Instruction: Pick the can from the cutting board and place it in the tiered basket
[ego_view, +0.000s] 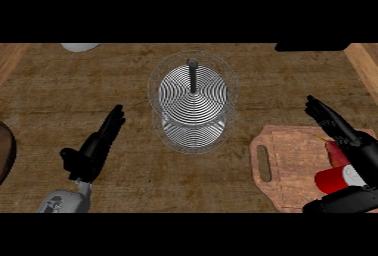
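Note:
The red can (334, 181) lies on its side at the right end of the wooden cutting board (289, 167), its white end facing right. My right hand (344, 133) reaches over it with fingers straight and pointing away from me, while the thumb (341, 201) sits just below the can. The can lies in the gap between thumb and fingers, and nothing is curled round it. The wire tiered basket (193, 100) stands at the counter's middle, to the upper left of the board, with a dark centre post. My left hand (93, 149) rests open at the lower left, fingers straight.
A slim red vegetable (336, 150) lies on the board just above the can, partly under my right hand. A white object (80, 47) sits at the back left, a dark one (314, 46) at the back right, and a dark round thing (6, 150) at the left edge.

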